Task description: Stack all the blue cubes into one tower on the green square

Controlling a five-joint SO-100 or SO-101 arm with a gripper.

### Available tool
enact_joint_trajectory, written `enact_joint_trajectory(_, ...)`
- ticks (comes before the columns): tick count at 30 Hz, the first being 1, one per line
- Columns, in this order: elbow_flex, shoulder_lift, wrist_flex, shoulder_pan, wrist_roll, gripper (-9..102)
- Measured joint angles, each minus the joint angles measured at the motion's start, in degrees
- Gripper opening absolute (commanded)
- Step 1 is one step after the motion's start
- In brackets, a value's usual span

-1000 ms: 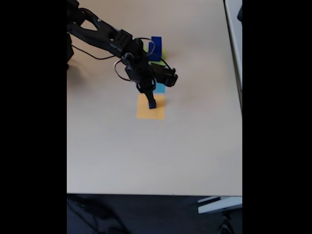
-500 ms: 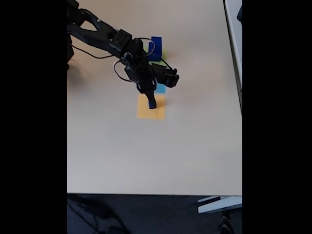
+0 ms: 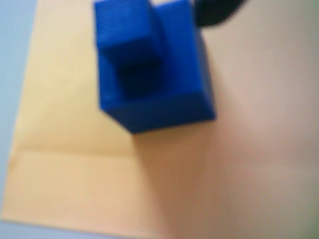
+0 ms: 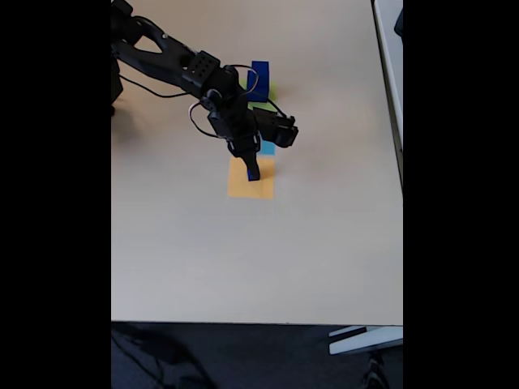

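Wrist view: blue cube (image 3: 164, 74) sits over the orange square (image 3: 70, 164), gripper (image 4: 253, 172) not yet pinching it. If it's gripped off-centre, it could twist and topple the stack (image 4: 259, 79) on the green square (image 4: 272, 87).

- Arm (image 4: 174, 61): all matte black, blocky links, printed-plastic look.
- Upper link: flat top face with a cluster of small round holes near its far end.
- Cables: thin black wire loops out beside the wrist section; a second thin loop arcs above it.
- Gripper (image 4: 252, 172): black, narrow, tapering to the tip; a boxy black housing juts from one side.
- Wrist view: blurred black part (image 3: 217, 12) at top edge; no detail resolvable.
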Motion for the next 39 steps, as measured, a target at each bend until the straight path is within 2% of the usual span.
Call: enact_joint_trajectory(39, 0.0, -1.0, -1.5, 0.6, 0.1, 17)
